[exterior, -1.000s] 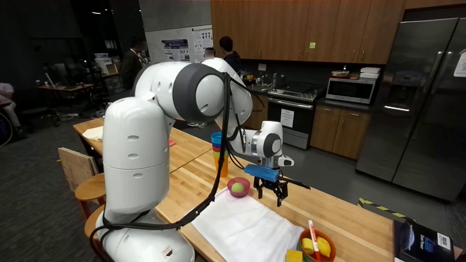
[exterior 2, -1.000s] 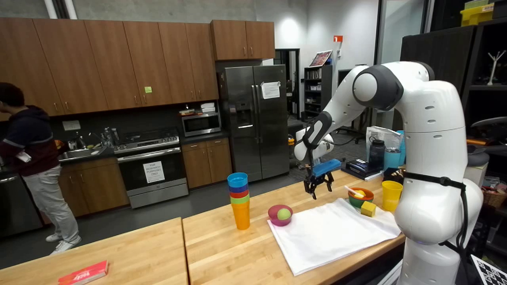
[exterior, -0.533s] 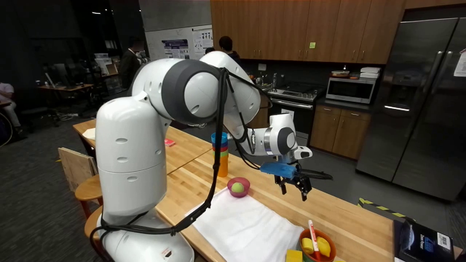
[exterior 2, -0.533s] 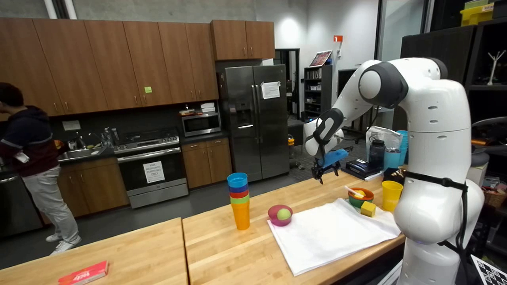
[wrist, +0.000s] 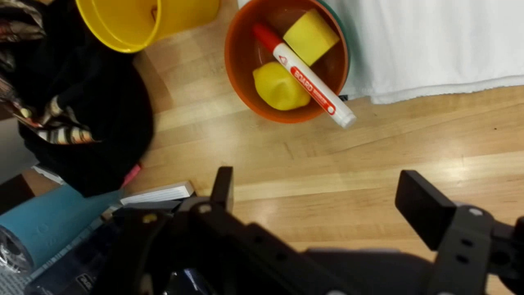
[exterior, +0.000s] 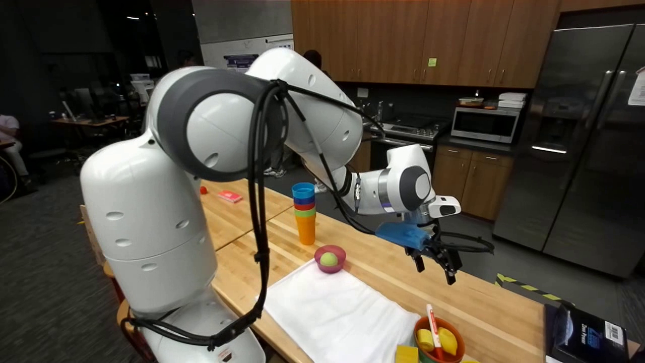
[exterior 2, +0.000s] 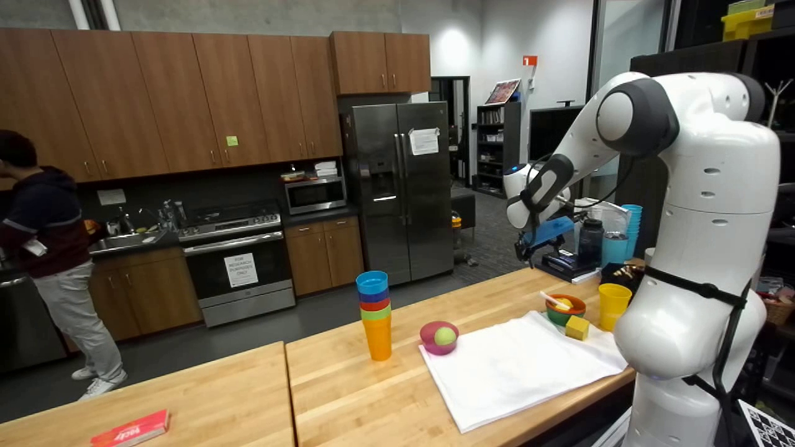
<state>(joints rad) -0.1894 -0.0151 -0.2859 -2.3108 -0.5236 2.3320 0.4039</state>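
Since a second ago the end effector (exterior: 436, 276) has swung along the worktop (wrist: 204, 139), and it now hangs near the end where the orange bowl (wrist: 241, 61) stands. It is spread wide with nothing in its grasp, near the orange bowl but not touching it. Nearest to it, as I see it, is the white marker (wrist: 305, 76), tilted in the orange bowl, red end down, white end poking past the rim. I'd guess the marker is light and stiff, its slick barrel apt to roll or twist; the surest hold looks to be a pinch across the white barrel, just beyond the orange bowl's rim. On either side of it in the bowl lie a lemon (wrist: 282, 88), probably light and awkwardly round, and a yellow block (wrist: 311, 37) whose firmness I can't judge. The orange bowl itself looks rigid, light enough to tip, and best taken by one wall. A yellow cube (exterior 2: 577, 328) sits just beside it, a yellow cup (exterior 2: 613, 313) near it, and a soft-looking white cloth (exterior 2: 515, 366) meets its side. Well apart from it, across the cloth, a pink bowl (exterior 2: 428, 343) holds a green ball (exterior 2: 445, 336); beyond that stands a stack of cups (exterior 2: 377, 338).
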